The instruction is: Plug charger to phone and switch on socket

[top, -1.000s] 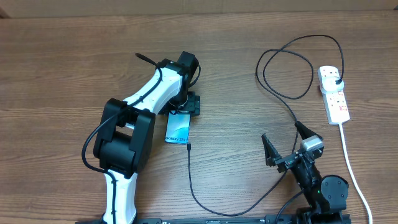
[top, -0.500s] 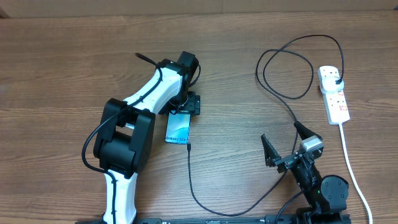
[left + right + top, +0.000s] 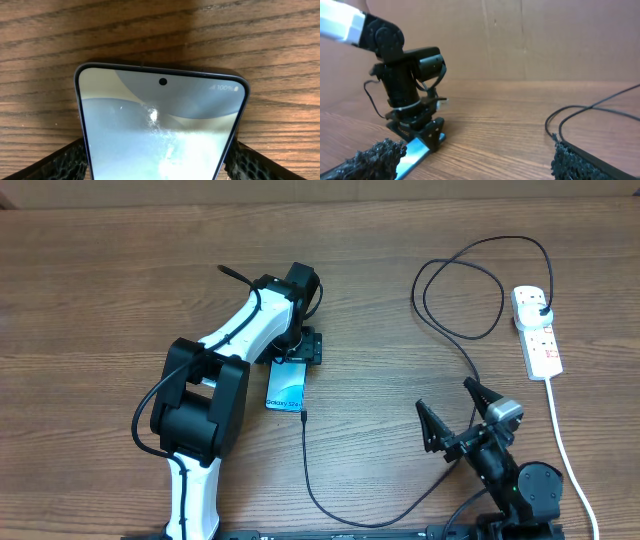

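Your left gripper [image 3: 289, 365] pinches the phone [image 3: 285, 390] across its width. Its pads [image 3: 60, 162] sit against both long edges with no gap showing. The phone lies flat on the table [image 3: 100, 280] with its screen lit, just toward 9 o'clock from the middle. The charger [image 3: 303, 450] has its tip at the phone's 6 o'clock end; you cannot tell whether it is seated. The cable loops past 6 o'clock and up to the socket [image 3: 540, 350] at 2 o'clock, plug head in the far outlet. Your right gripper [image 3: 453, 412] hangs near 5 o'clock, fingers spread wide, holding nothing.
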You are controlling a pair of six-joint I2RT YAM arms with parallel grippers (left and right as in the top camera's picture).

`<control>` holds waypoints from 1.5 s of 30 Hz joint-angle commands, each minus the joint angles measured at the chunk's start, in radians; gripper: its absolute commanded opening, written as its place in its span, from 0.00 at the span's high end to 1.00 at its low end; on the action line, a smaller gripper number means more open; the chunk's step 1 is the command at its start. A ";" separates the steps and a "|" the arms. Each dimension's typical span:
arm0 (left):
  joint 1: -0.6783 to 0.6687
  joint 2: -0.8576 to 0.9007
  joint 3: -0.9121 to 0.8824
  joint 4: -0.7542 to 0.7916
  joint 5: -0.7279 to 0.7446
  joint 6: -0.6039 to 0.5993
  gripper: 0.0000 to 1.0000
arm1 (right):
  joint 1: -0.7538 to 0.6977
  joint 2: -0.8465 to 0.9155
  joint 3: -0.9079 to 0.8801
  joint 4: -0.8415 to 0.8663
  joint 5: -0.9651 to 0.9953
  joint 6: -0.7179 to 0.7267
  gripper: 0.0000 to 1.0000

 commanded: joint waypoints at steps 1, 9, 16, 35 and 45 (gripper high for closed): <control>-0.005 0.018 -0.005 0.000 -0.013 0.015 0.12 | 0.002 0.006 0.125 -0.040 0.033 0.071 0.00; -0.005 0.018 -0.005 -0.015 -0.010 0.011 0.18 | 0.002 0.210 0.412 -0.274 0.098 0.067 0.00; -0.005 0.018 -0.005 -0.015 -0.010 0.013 0.08 | 0.002 0.457 0.575 -0.366 0.024 0.068 0.00; -0.005 0.018 -0.005 -0.057 -0.002 0.044 0.03 | 0.002 0.581 0.578 -0.237 0.077 0.352 0.00; -0.007 0.018 -0.005 -0.027 -0.002 0.045 0.02 | 0.004 0.863 0.578 -0.217 0.029 0.475 0.00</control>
